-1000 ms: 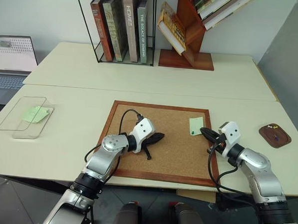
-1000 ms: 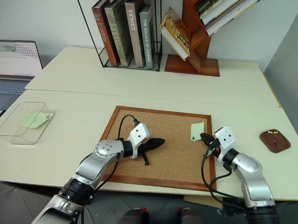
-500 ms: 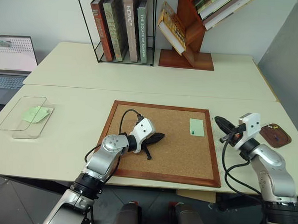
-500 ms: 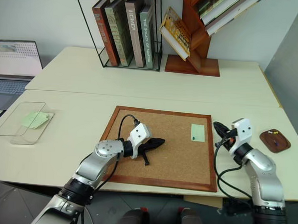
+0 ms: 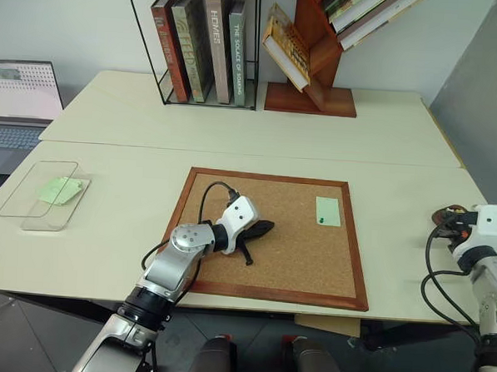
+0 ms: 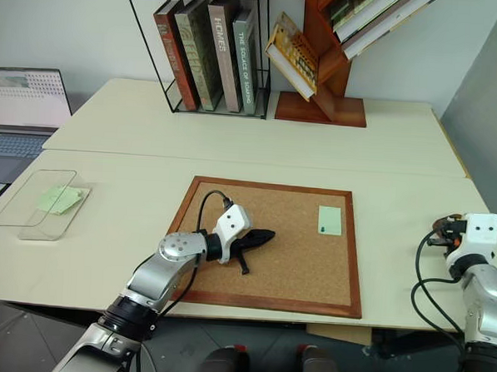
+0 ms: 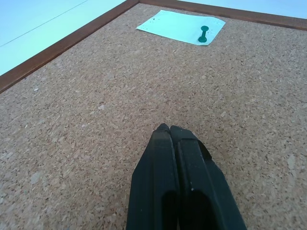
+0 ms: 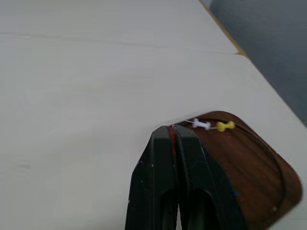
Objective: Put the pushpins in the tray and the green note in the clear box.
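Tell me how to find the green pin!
Look at the big cork board with the wooden frame in the middle of the table. Near its far right corner lies a small pale green note. The green pushpin is stuck through that paper, darker green than the note and the only pin on the board.

Left fingers (image 7: 171, 139) closed, right fingers (image 8: 173, 139) pinched—arms apart

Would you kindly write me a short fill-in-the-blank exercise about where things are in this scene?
1. The green note is fixed to the cork board by a ____ pushpin.
2. In the right wrist view, a white pin and a ____ pin lie in the brown tray.
3. The right gripper pinches something ____ between its shut fingers.
4. The clear box holds a crumpled ____ paper.

Missing words: green; yellow; red; green
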